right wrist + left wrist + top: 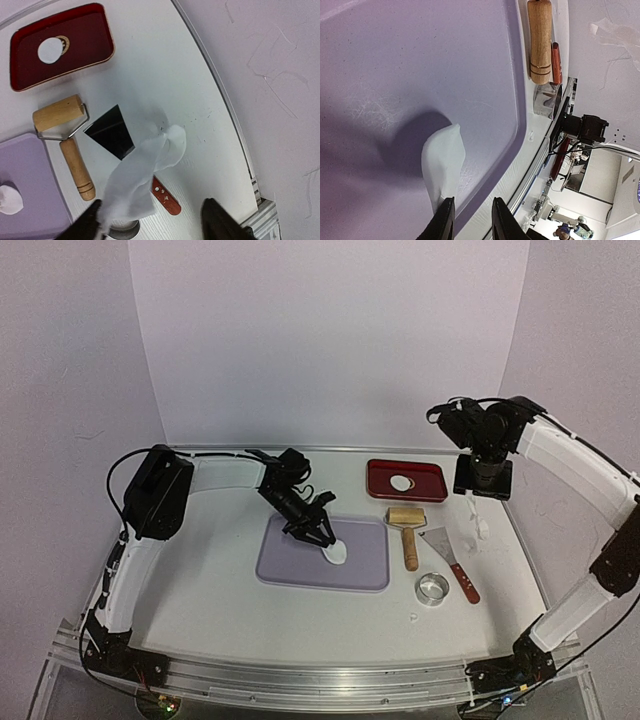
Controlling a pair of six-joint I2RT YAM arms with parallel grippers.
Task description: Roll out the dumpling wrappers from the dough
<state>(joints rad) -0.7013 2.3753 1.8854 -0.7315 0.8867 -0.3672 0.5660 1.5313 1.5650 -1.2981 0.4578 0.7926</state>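
Observation:
A white dough [336, 552] sheet lies on the purple mat [290, 575]. In the left wrist view the dough [443, 161] curls up off the mat and clings to one fingertip. My left gripper [472, 201] [314, 534] stands narrowly open, its gap bare. One round dumpling wrapper [402, 483] [50, 50] lies in the red tray [432, 472]. High over the table's right side, my right gripper [152, 207] [481, 498] is open wide, and a ragged dough scrap [140, 175] [479, 524] dangles stuck to its left finger.
A wooden roller [406, 530] [59, 115], a red-handled scraper [452, 562] [111, 131] and a metal ring cutter [432, 589] [547, 100] lie right of the mat. The table's right edge rail [250, 165] runs close by.

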